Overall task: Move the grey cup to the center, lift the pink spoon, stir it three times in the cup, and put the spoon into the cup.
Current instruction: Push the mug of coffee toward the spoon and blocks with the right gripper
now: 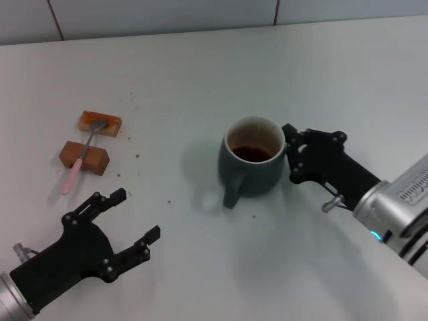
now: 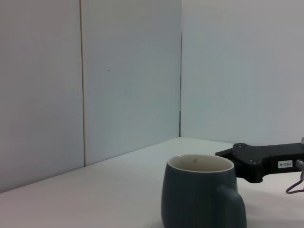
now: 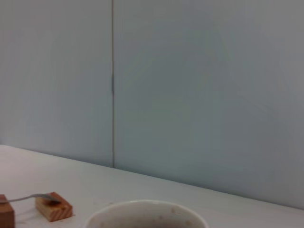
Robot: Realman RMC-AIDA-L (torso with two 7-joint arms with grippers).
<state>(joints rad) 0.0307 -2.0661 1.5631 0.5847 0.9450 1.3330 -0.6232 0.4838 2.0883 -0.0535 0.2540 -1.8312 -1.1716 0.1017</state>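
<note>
The grey cup (image 1: 251, 164) stands upright mid-table with dark liquid inside, its handle toward me. It also shows in the left wrist view (image 2: 202, 197), and its rim shows in the right wrist view (image 3: 145, 213). My right gripper (image 1: 291, 154) is shut, with its fingertips at the cup's right side. The pink spoon (image 1: 73, 175) lies at the left across two brown blocks, its silver bowl on the farther block (image 1: 100, 122). Its metal neck (image 3: 26, 198) shows in the right wrist view. My left gripper (image 1: 136, 214) is open and empty at the front left, below the spoon.
The nearer brown block (image 1: 83, 156) carries the spoon's handle. Small crumbs dot the white table (image 1: 200, 80) near the blocks. A white wall runs along the table's far edge. The right gripper's body (image 2: 261, 161) shows behind the cup in the left wrist view.
</note>
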